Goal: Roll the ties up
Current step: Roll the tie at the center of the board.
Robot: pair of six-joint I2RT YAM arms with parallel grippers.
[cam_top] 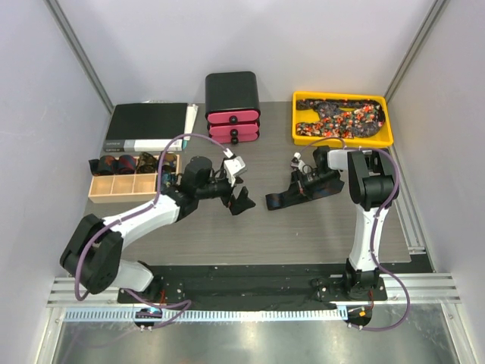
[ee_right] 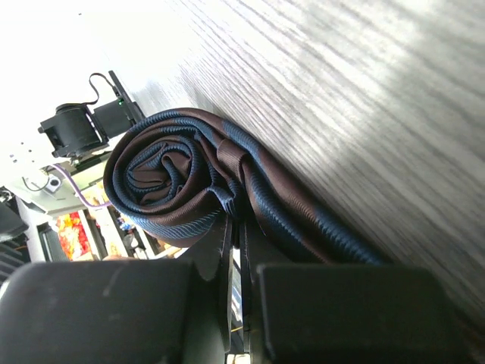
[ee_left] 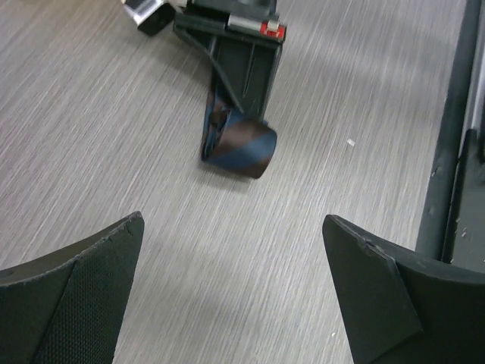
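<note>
Over on the far left of your bench [cam_top: 303, 235], the wooden tray [cam_top: 125, 187] has a few rolled ties [cam_top: 121, 163] sitting in its back row of compartments. Your left gripper [cam_top: 239, 199] hangs over the bench near the middle, jaws spread wide and holding nothing. In the left wrist view its fingers [ee_left: 76, 303] sit far apart, with the coil in sight beyond them. Just to the right is the striped tie [cam_top: 280, 199], navy and brown, lying on the bench with one end wound into a tight coil. Your right gripper [cam_top: 295, 188] is clamped narrow on that tie right beside the coil, fabric pinched between its fingers. Back right, the yellow tray [cam_top: 296, 125] holds a heap of speckled ties [cam_top: 341, 117].
</note>
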